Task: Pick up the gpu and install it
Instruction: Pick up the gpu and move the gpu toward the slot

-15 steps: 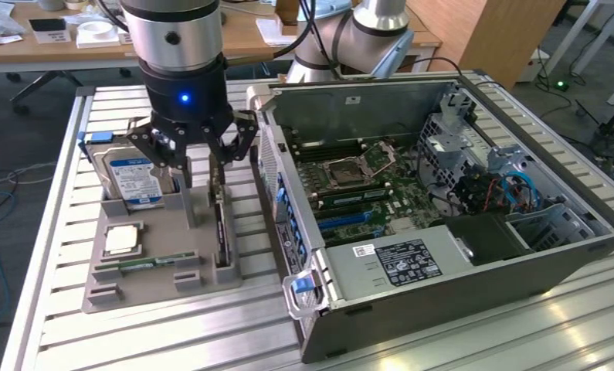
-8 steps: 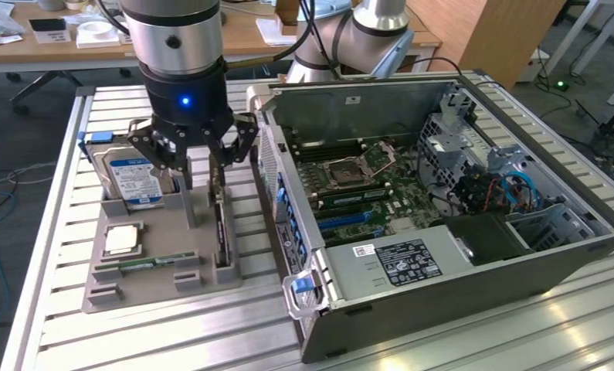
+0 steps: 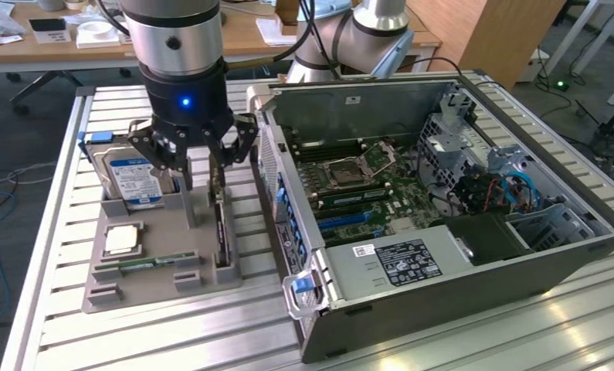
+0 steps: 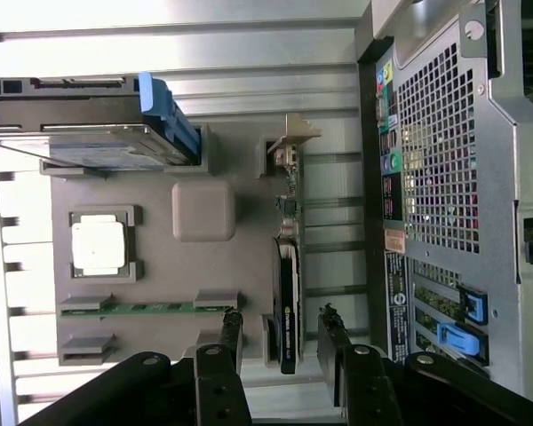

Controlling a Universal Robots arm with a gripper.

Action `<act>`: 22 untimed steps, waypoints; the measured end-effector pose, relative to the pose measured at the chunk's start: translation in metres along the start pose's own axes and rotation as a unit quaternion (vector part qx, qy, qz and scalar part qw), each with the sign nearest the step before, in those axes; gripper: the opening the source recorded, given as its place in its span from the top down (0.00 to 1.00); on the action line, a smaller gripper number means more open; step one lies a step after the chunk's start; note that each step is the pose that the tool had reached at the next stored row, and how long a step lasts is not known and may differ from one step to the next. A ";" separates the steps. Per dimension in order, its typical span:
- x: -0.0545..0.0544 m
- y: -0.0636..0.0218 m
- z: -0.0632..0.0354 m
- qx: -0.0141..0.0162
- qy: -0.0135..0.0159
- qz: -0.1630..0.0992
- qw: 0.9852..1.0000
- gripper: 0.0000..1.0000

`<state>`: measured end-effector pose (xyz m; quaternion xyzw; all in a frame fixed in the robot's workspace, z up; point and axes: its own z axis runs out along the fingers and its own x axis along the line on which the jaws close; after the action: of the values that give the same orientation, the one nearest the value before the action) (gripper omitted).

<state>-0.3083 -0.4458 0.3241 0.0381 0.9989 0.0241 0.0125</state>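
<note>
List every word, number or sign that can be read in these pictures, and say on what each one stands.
Only "NVIDIA" on the edge of the black graphics card is legible; these carry print:
Hard drive label, blue and white: too small to read.
Power supply label, black: too small to read.
White sticker beside it: blurred.
Rear sticker on the computer case, wrist view: too small to read.
</note>
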 end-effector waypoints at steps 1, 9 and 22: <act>0.000 0.0000 0.0004 0.000 0.000 0.000 1.000 0.53; 0.000 -0.0002 0.0048 0.000 0.000 0.000 1.000 0.53; 0.000 -0.0007 0.0138 0.000 0.000 0.000 1.000 0.53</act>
<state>-0.3084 -0.4459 0.3103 0.0381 0.9989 0.0240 0.0124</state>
